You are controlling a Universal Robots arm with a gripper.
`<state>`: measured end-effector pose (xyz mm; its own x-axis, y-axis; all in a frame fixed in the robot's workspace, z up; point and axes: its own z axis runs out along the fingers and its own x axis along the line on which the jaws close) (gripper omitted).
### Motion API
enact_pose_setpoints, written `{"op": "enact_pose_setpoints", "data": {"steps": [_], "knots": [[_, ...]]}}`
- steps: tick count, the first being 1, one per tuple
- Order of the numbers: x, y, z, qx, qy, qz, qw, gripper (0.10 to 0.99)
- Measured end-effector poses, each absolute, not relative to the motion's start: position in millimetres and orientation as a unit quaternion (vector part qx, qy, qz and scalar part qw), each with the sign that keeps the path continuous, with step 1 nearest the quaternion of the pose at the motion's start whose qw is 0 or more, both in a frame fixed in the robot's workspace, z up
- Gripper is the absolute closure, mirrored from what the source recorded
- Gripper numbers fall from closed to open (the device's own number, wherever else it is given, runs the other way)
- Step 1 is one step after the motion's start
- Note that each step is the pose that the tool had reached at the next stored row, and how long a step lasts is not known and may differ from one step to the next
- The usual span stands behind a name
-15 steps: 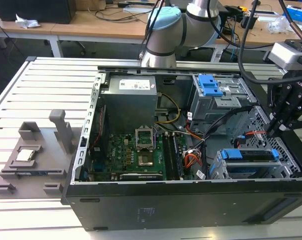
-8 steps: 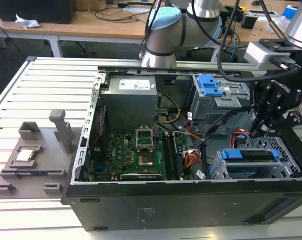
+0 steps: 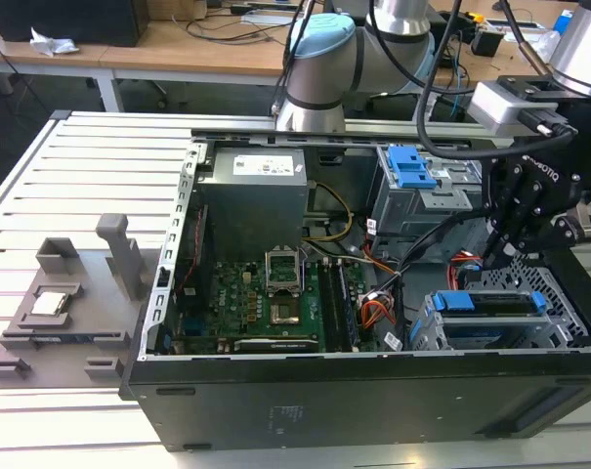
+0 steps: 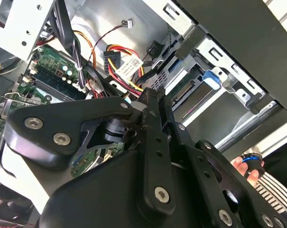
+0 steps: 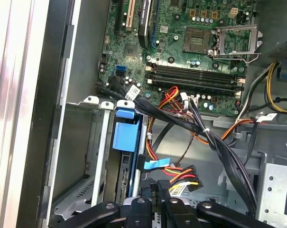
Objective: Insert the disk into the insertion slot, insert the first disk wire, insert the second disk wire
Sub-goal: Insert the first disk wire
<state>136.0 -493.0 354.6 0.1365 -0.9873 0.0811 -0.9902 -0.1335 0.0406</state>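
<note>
Blue-framed disk (image 3: 490,303) in the insertion slot (image 3: 428,332); hand (image 4: 241,167) in second wrist view

A robotics lab: slatted metal bench (image 3: 85,166), cable-strewn wooden desks (image 3: 192,47), opened computer case (image 3: 324,410).

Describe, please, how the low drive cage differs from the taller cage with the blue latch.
The low drive cage sits squat at the exterior view's lower right; the taller cage stands higher, farther back. The low drive cage holds the disk in its blue carrier; the taller cage carries a ridged blue latch on top. The gripper hangs nearer the low drive cage than the taller cage. Both are grey sheet metal.
</note>
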Motion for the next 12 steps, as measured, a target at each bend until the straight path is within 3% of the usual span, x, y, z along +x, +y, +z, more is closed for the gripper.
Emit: {"op": "enact_pose_setpoints", "data": {"steps": [12], "knots": [[136.1,-493.0,354.5,0.713,-0.700,0.015,0.043,0.918]]}}
